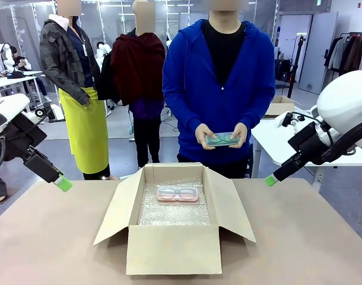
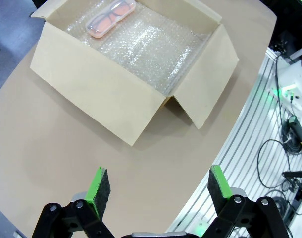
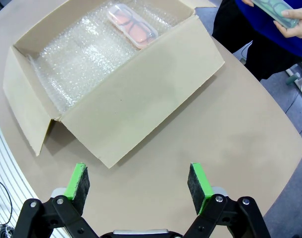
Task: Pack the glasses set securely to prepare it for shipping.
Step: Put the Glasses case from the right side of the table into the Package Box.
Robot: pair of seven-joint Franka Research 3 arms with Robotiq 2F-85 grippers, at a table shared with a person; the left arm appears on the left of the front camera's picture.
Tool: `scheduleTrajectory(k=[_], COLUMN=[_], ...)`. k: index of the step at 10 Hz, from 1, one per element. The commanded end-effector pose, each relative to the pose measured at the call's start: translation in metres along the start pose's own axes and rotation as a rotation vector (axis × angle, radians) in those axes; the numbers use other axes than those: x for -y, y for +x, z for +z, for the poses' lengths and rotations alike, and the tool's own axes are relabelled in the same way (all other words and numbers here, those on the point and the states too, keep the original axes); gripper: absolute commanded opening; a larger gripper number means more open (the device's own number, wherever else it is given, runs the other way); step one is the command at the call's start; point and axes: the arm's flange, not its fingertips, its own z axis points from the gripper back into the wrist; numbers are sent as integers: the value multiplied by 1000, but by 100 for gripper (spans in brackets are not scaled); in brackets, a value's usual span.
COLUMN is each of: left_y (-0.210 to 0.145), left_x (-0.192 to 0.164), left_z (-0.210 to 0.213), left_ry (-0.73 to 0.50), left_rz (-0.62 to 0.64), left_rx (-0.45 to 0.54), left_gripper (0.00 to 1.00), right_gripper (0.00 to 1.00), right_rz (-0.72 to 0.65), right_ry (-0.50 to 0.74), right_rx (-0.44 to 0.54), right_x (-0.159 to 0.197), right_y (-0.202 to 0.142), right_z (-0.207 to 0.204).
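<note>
Cases of hard glossy plastic, by the look: light, stiff, slick, oblong with rounded corners, frames showing through. Likely fragile inside, so best gripped gently across the short width at mid-length, pads on the long edges; prone to slipping if pinched at a rounded corner. Of the pair, pink case (image 1: 177, 193) flat on wrap (image 1: 169, 215) toward far wall of box (image 1: 172, 252); mint case (image 1: 221, 139) up in person's hands (image 1: 240, 135), beyond the far table (image 1: 44, 237) edge, well apart from box. Wrap clear, bubbled, soft, lining the floor. Box plain brown cardboard, all four flaps splayed outward, matte and creased at folds. Table tan, smooth. Left gripper (image 2: 156, 184) and right gripper (image 3: 139, 181) both spread wide, holding nothing, hovering over bare table either side of box.
</note>
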Motion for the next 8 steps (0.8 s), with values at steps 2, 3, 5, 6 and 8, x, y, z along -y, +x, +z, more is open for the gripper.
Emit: scheduleTrajectory(k=[2,3,5,6,8], left_y=[-1,-1,-1,-1,-1], left_x=[-2,-2,-2,-2,-2], left_z=[-1,-1,-1,-1,-1], left_ry=[-13,-13,-13,-13,-13], left_rz=[-17,-17,-17,-17,-17], left_rx=[23,23,23,23,23], left_gripper=[100,100,100,100,100], right_gripper=[100,100,100,100,100], right_rz=[-14,-14,-14,-14,-14], right_ry=[1,1,1,1,1], right_rx=[-7,-7,-7,-7,-7], right_x=[-1,-1,-1,-1,-1], right_y=[4,4,4,4,4], right_z=[0,0,0,0,0])
